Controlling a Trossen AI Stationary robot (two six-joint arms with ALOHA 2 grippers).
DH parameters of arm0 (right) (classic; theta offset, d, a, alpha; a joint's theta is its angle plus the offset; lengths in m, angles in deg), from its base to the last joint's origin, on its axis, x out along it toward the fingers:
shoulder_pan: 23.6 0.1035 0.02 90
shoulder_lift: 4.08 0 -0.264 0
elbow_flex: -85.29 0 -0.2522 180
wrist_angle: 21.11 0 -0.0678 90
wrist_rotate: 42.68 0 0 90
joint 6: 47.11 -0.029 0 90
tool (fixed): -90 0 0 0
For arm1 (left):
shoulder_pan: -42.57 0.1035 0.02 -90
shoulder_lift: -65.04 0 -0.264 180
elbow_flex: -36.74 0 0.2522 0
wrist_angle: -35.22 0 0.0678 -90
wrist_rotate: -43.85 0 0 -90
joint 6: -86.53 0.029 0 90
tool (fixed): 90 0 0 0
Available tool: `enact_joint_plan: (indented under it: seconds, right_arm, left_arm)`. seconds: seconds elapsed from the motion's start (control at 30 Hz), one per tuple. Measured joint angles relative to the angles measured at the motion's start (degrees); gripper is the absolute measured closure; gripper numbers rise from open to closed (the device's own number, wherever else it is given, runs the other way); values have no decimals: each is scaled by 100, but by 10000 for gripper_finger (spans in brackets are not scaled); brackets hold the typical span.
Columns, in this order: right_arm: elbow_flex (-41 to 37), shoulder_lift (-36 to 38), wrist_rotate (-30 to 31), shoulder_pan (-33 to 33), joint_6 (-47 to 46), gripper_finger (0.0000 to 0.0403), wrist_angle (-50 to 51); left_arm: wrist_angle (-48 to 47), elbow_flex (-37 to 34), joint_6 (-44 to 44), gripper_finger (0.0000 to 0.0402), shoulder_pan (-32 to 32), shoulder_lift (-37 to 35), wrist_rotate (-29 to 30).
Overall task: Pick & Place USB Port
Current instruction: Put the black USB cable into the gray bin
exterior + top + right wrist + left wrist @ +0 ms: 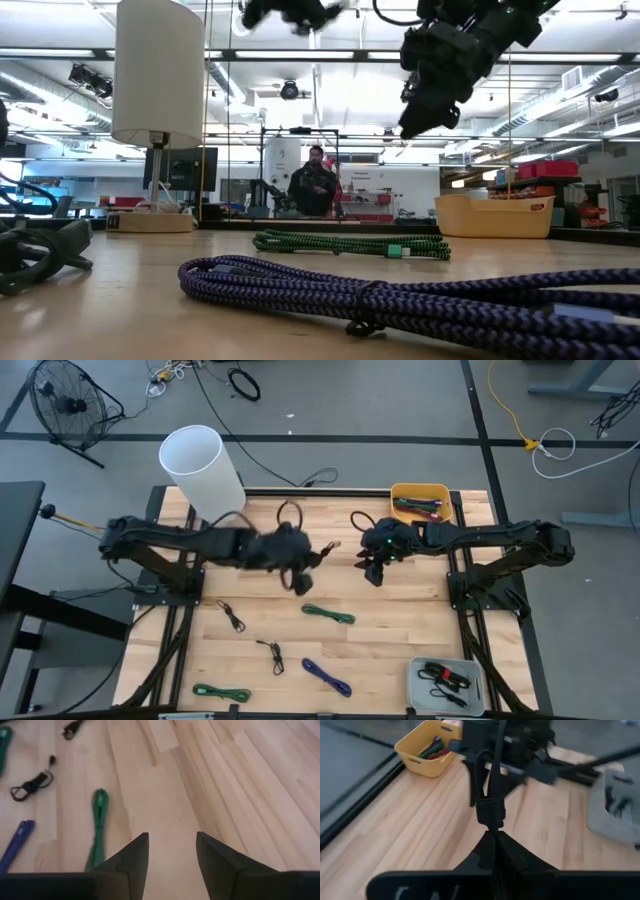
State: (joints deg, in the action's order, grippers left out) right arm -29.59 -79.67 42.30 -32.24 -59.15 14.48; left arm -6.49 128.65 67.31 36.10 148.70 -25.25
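Observation:
A black USB cable point(489, 780), bundled by a strap, is lifted above the wooden table with my left gripper point(492, 840) shut on it; in the high view this gripper point(308, 558) is over the table's far middle. My right gripper point(374, 572) hangs open just to its right, above bare wood, with nothing between its fingers point(172, 845). More cables lie flat on the table: a green one point(328, 613), two black ones point(232, 616) point(271, 653), a purple one point(327, 677) and another green one point(222, 691). My left gripper pinches the black cable bundle between its two fingers point(520, 857), just below the strap point(490, 812) that ties it. The bundle runs on past the fingertips in line with them and is lifted clear of the table. The hold itself can be seen between the shut fingers.
A yellow bin point(420, 491) with coloured cables stands at the far right, and a grey tray point(420, 672) with black cables at the near right corner. A white cylinder point(200, 465) stands at the far left. Bare wood lies between the two grippers and the green cable.

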Motion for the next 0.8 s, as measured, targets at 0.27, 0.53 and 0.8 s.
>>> enact_joint_plan:
  seconds: [0.27,0.53,0.8]
  right_arm:
    - [-1,3,-7,233,44,239,-251]
    - [-2,4,2,271,46,239,-465]
    - [-2,2,-302,447,48,239,-1884]
  left_arm:
    - [7,-789,-92,397,-257,-576,631]
    - [3751,-3195,493,397,-71,-1320,-591]
    - [6555,-4477,596,397,-68,-781,-760]
